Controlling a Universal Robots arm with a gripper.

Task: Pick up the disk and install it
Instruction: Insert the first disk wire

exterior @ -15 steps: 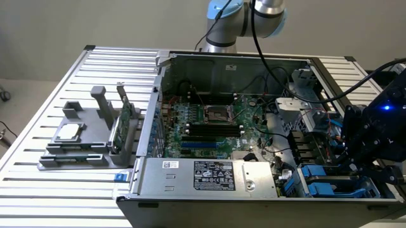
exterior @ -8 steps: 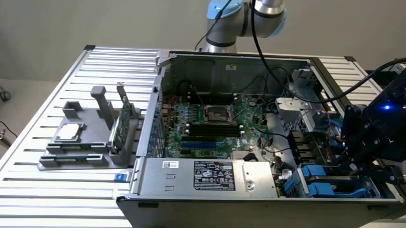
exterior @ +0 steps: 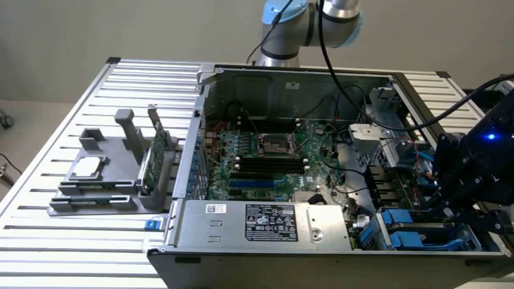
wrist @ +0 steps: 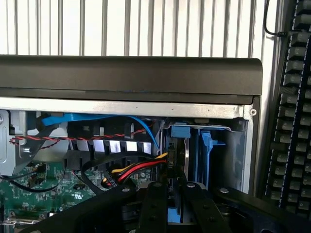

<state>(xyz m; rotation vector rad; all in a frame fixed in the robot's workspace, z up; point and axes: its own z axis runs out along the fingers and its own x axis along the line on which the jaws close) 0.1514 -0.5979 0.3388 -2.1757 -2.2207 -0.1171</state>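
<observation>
Black gripper (wrist: 176, 188) fingers (wrist: 155, 206) are seen closest in the wrist view, 2 of them drawn narrow and closed on the disk (wrist: 178, 160). It is held on edge between them, with a strip of its blue rail showing in the gap. The disk is placed upright in the drive bay (exterior: 418, 232) at the corner of the computer case (exterior: 197, 120) on the exterior view's right, just beside another blue carrier (wrist: 206, 145). A slatted metal table (exterior: 80, 241) is spread under everything, and the open case is laid on it with its inside exposed. The arm (exterior: 289, 30) is mounted behind the case. A grey power supply (exterior: 265, 223) with a white label is set along the near wall, and the green motherboard (exterior: 273, 150) is seen beyond it. Well apart, on the exterior view's left, a grey fixture (exterior: 96, 201) is placed on the table; a square silver chip (exterior: 86, 167) is laid flat on it and a thin green card (exterior: 154, 158) is stood on edge in it. A black keyboard (wrist: 286, 121) is seen outside the case. Red, yellow and black wires (wrist: 141, 167) are run close to the disk, and a blue cable (wrist: 97, 118) is draped above them.
</observation>
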